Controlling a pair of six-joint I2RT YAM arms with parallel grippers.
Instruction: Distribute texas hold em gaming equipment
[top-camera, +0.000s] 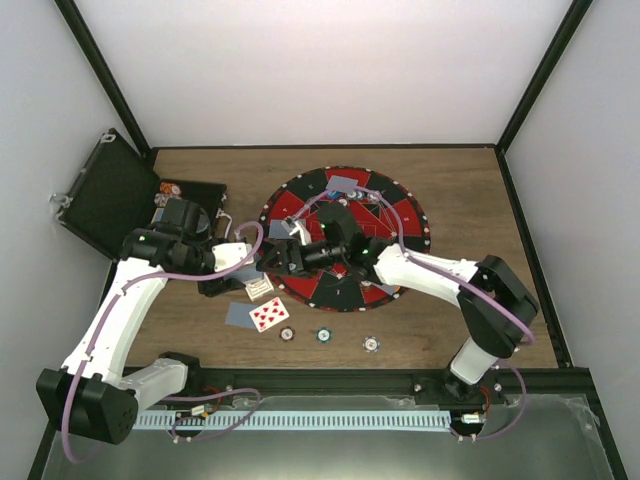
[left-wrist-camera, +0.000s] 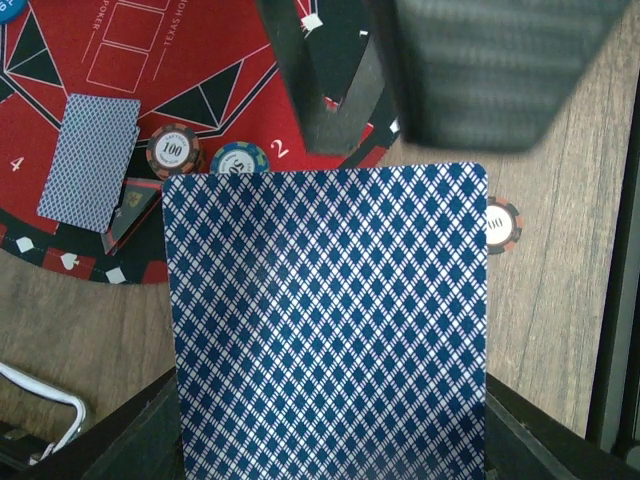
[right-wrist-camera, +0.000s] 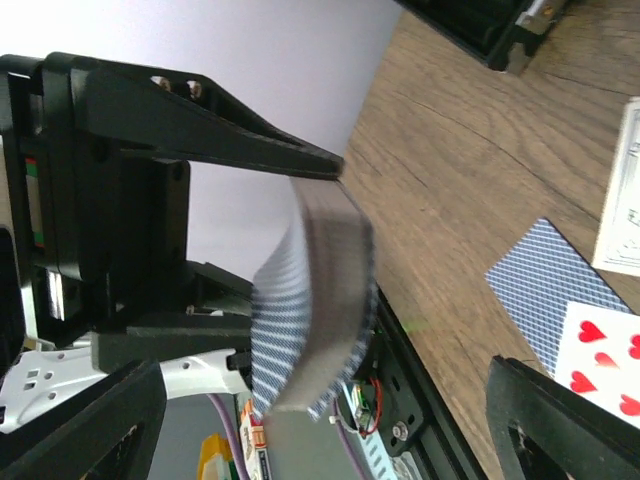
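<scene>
"100" on chip (left-wrist-camera: 172, 150); "2", "4" on mat (left-wrist-camera: 228, 40)

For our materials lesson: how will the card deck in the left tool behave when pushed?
Probably flexible: the deck bows in the left tool. Likely to slip apart: it's a loose stack of thin cards.

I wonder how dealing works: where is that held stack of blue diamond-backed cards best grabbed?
Probably by the free end of the stack of blue diamond-backed cards, coming from the round red-and-black mat. The left pincer clamps the other end, leaving only that edge clear.
</scene>
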